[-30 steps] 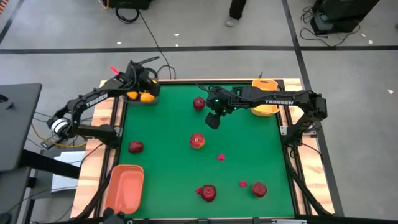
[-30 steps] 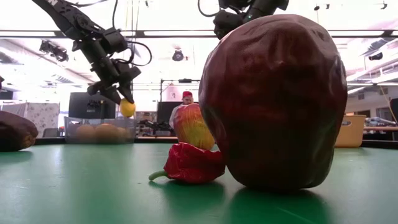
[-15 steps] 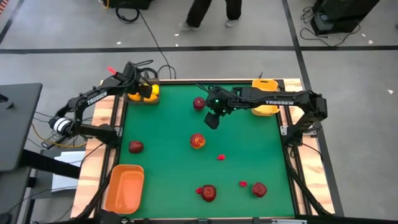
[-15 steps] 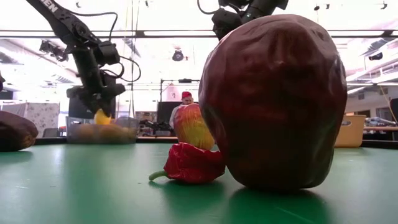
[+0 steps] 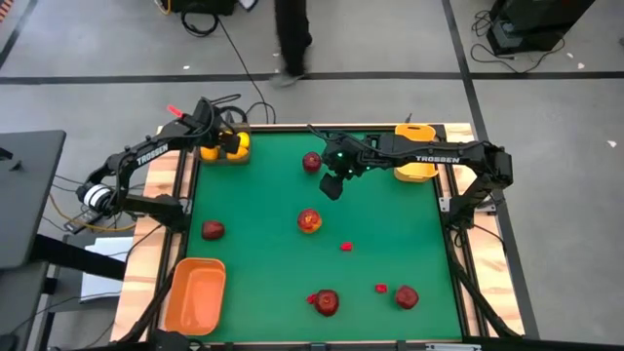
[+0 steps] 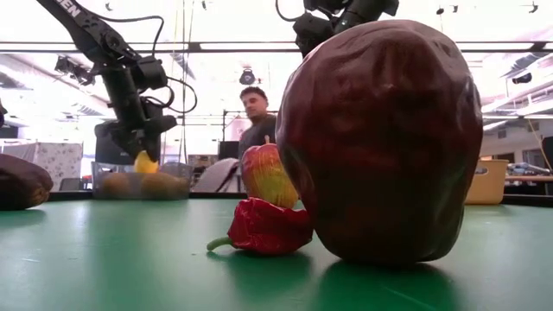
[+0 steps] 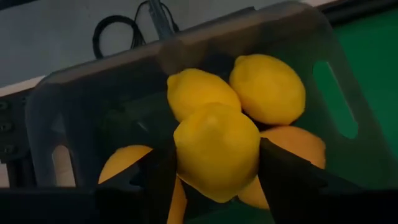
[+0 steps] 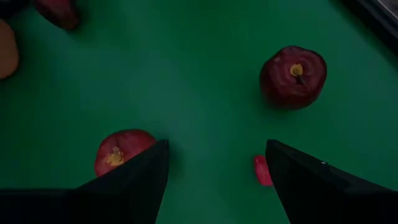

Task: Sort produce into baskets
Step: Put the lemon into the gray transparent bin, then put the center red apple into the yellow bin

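Robotics lab, taped grey floor (image 5: 409, 58), loose cables (image 5: 234, 54), monitors (image 6: 117, 145), person (image 6: 255, 121) passing

Low view mostly blocked by big dark red apple (image 6: 380, 142) up close, hiding the worktop (image 6: 130, 259) behind it and part of the red-orange apple (image 6: 266, 175); dark fruit (image 6: 22, 181) cut off at left edge. In left wrist view, lemon (image 7: 217, 152) between the fingers (image 7: 158, 180) covers small parts of the lemons under it in the grey tray (image 7: 74, 106). Person (image 5: 292, 34) in high view cropped at top edge, blurred.
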Motion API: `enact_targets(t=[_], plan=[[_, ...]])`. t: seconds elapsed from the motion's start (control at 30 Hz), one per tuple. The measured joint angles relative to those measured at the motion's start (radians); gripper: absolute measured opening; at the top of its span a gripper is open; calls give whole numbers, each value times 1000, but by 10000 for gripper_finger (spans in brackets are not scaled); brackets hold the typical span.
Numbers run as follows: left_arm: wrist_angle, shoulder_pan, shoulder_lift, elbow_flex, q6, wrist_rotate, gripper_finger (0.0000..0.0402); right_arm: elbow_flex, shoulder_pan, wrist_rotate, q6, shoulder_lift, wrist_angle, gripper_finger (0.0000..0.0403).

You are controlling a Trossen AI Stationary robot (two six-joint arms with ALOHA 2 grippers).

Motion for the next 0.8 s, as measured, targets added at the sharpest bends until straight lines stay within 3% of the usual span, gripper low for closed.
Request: enact_targets(t=[0.33,0.8], plan=[[-37,-5,0,8,-23,-15,295,0,7,-9,29,0,0,276],[-110,-31,-2,39,-7,-22,294,0,50,-81,56,0,-35,276]])
